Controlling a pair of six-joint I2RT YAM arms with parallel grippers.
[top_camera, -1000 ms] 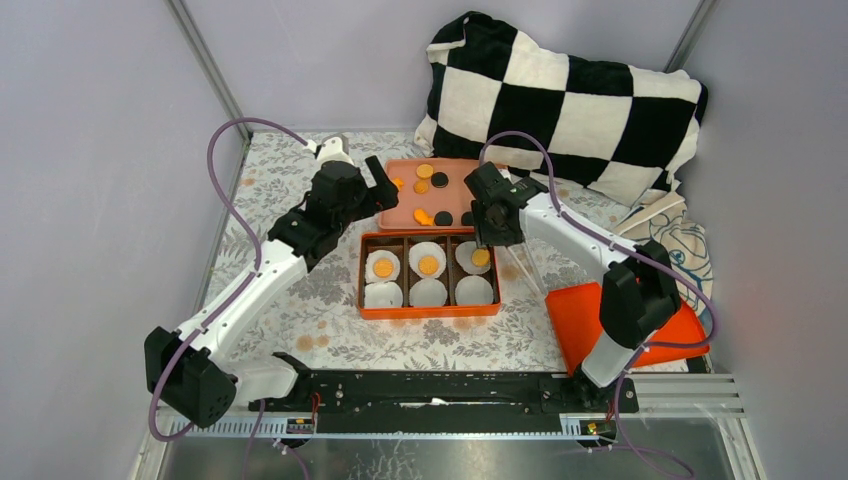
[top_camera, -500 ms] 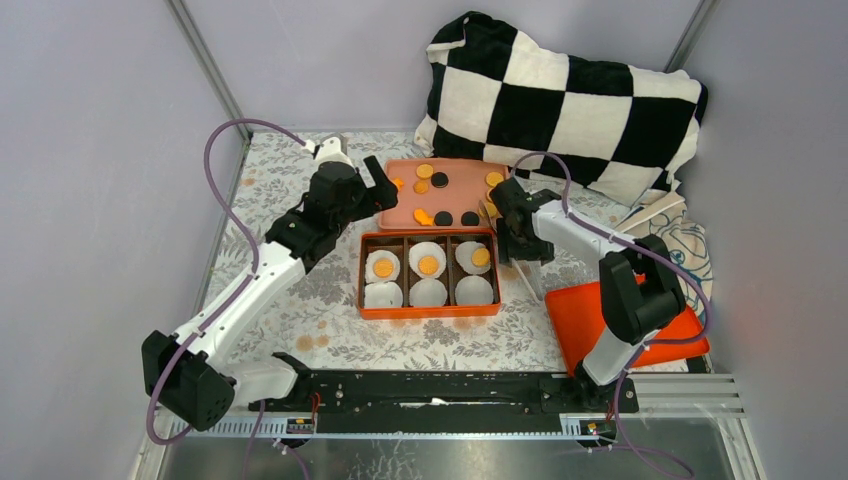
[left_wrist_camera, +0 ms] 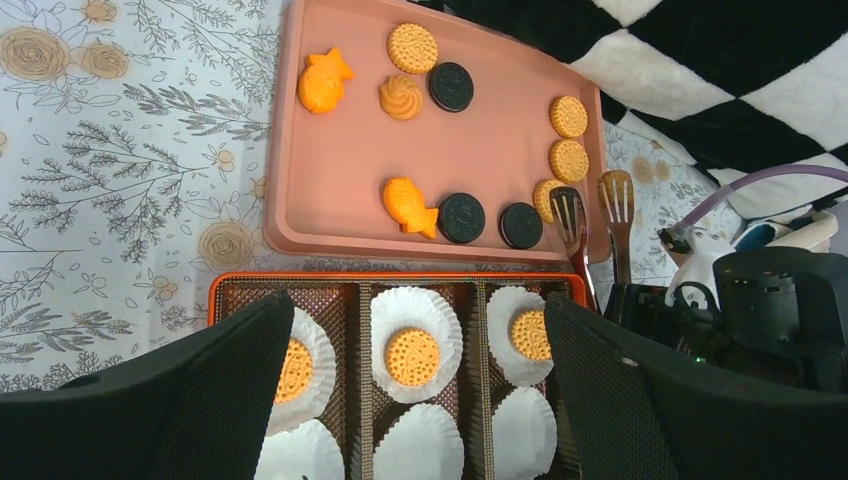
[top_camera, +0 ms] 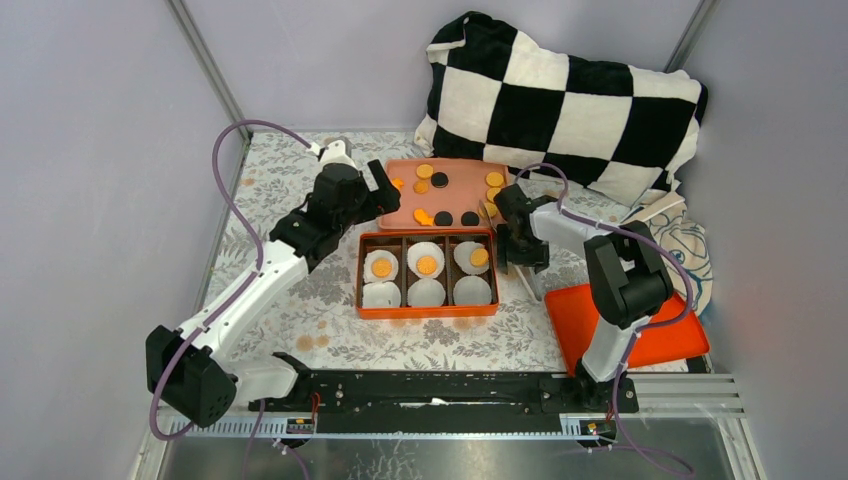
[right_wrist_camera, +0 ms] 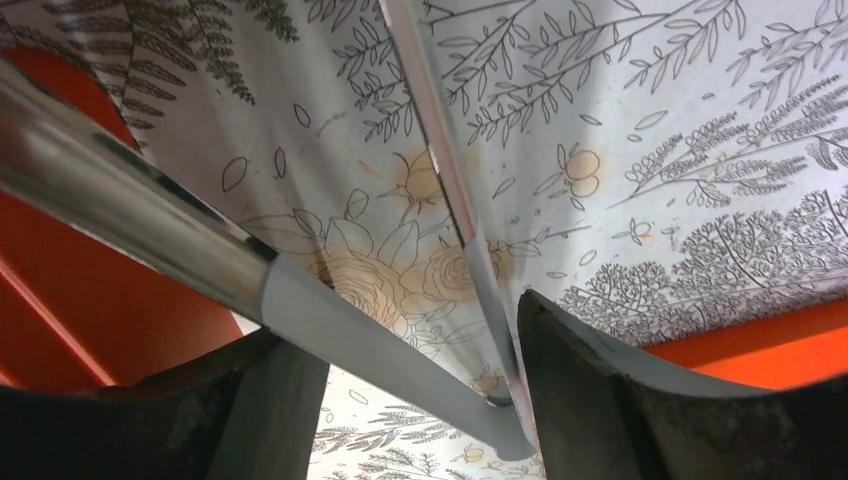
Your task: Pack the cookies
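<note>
Most cookies (left_wrist_camera: 461,217) lie loose on the pink tray (left_wrist_camera: 330,150) just beyond the orange box (top_camera: 428,313); three sit in liners in its far row, and the near-row liners (top_camera: 427,292) are empty. The right gripper (right_wrist_camera: 410,340) is closing on the tongs (left_wrist_camera: 573,215), whose long axis runs near-to-far along the box's right side. Their tips are at the tray's near right corner beside a yellow and a black cookie, so I judge this the nearer arm. The left gripper (left_wrist_camera: 415,320) hovers spread wide and empty by the tray's left edge; the filled far row lies between the tray and the empty liners.
</note>
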